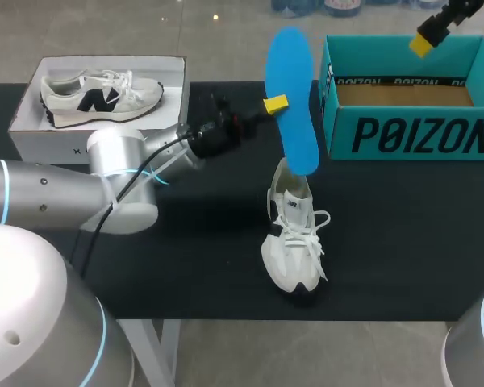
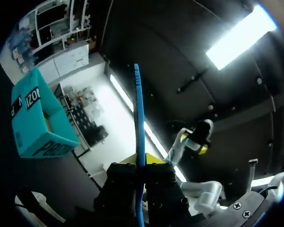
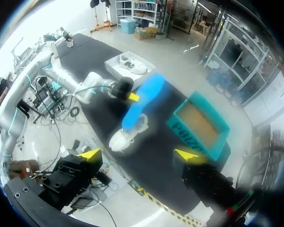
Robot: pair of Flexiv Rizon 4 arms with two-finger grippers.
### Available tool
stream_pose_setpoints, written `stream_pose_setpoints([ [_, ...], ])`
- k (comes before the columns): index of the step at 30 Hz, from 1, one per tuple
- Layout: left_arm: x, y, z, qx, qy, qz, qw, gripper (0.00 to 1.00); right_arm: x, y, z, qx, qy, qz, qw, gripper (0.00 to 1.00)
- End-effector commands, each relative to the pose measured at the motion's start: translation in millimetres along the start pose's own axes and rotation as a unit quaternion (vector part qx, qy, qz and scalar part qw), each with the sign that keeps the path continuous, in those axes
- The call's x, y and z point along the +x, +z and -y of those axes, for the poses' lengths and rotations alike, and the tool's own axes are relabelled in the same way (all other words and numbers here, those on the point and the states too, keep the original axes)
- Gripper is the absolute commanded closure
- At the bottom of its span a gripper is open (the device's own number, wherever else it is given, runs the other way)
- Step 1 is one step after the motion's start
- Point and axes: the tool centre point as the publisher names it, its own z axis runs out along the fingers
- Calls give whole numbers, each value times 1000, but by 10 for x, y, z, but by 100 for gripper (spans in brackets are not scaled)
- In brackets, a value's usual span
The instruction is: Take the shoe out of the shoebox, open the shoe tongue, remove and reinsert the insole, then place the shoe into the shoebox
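At the far left of the black table (image 1: 403,242) sits a white box (image 1: 28,121). A white shoe with a dark mark (image 1: 101,93) lies on its side in it.

My left arm comes in from the left. The left tool (image 1: 279,105) is clenched on a blue insole (image 1: 293,97). In the left wrist view the insole (image 2: 139,137) shows as a thin edge, pinched from both sides. The insole stands almost straight up in the air. Its wide end is up and far, and its narrow end points down.

Under it, near the middle of the table, is the shoe (image 1: 294,242). It is white and sits on its sole. Its toe points to the near edge and its heel is on the far side. Its laces hang loose. The low end of the insole is right at the shoe's opening. I cannot tell if they touch.

At the far right stands the blue-green shoebox (image 1: 411,137), open at the top, with brown card inside. It is well apart from the shoe.

The right tool (image 3: 139,155) hangs high above the table. In the head view it (image 1: 423,42) is over the far side of the shoebox. Its fingers are spread wide, with nothing between them.
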Motion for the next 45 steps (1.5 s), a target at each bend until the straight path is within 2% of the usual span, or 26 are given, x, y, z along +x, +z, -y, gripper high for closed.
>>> stream_pose_setpoints([
  [1, -6, 19, -3, 15, -86, 47, 995, 100, -7, -3, -19, 3, 0, -1, 1000, 0],
  [9, -95, 12, 72, -36, -116, 105, 987, 100, -7, -3, -19, 3, 0, -1, 1000, 0],
  [15, -144, 21, 85, -72, -126, 114, 983, 100, -7, -3, -19, 3, 0, -1, 1000, 0],
  [21, -213, 13, 48, -92, -130, 118, 980, 100, -7, -3, -19, 3, 0, -1, 1000, 0],
  [45, -238, 23, 28, -87, -130, 111, 981, 100, -7, -3, -19, 3, 0, -1, 1000, 0],
])
